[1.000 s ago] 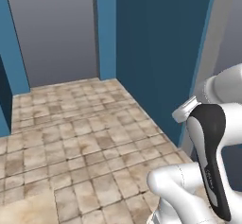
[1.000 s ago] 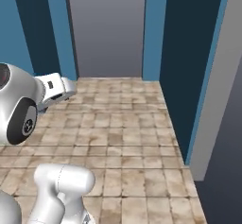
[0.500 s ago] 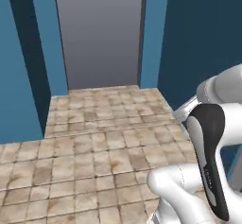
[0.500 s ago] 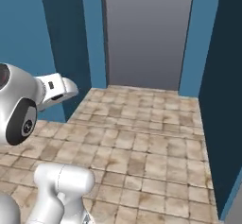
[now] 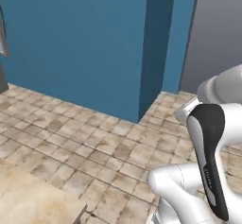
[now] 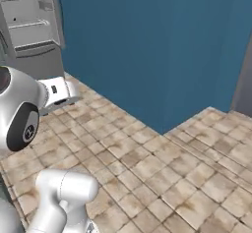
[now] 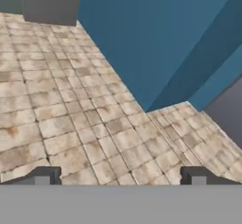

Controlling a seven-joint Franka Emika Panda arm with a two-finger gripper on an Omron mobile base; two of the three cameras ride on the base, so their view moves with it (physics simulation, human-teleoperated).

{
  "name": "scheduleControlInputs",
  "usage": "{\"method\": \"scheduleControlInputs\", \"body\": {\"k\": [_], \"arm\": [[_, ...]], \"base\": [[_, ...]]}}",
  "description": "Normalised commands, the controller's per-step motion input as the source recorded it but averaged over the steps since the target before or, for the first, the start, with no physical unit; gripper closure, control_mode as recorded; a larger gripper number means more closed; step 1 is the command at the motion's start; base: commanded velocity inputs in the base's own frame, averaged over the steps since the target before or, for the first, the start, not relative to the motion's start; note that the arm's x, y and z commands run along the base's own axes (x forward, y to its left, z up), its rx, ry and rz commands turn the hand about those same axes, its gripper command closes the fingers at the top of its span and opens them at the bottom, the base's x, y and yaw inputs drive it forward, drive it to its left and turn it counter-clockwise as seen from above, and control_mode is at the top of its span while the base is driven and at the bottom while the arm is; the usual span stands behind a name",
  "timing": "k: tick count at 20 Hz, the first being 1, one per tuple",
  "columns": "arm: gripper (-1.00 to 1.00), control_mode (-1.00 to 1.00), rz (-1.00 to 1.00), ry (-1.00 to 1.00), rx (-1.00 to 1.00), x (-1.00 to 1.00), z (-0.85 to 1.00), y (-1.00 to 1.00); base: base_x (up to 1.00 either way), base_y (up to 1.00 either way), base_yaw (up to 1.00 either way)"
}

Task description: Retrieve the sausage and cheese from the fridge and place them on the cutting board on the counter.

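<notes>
While the arm sat folded low over the tiled floor [image 6: 162, 163], the gripper [image 7: 120, 176] had its two dark fingertips [image 7: 42, 176] spread wide apart with nothing between them, just bare tan tiles under it. Using the big blue wall [image 6: 157, 45] as the reference: the fridge [image 6: 29, 25] stood at the wall's left end in the right base view, grey, with what looked like pale door shelves showing, so it seemed to be open, though I couldn't make out any food in it. From the hand view the same grey fridge base [image 7: 49, 3] sat at the top left, just left of the wall. Right of the wall's corner was a grey panel [image 5: 212, 38].
</notes>
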Motion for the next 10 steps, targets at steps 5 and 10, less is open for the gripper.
{"method": "scheduleControlInputs", "body": {"k": [5,10], "arm": [[-1.00,1.00,0.00,0.00,0.00,0.00,0.00,0.00],[-1.00,1.00,0.00,0.00,0.00,0.00,0.00,0.00]], "base": [[0.17,-0.06,0.98],[0.72,-0.93,0.58]]}}
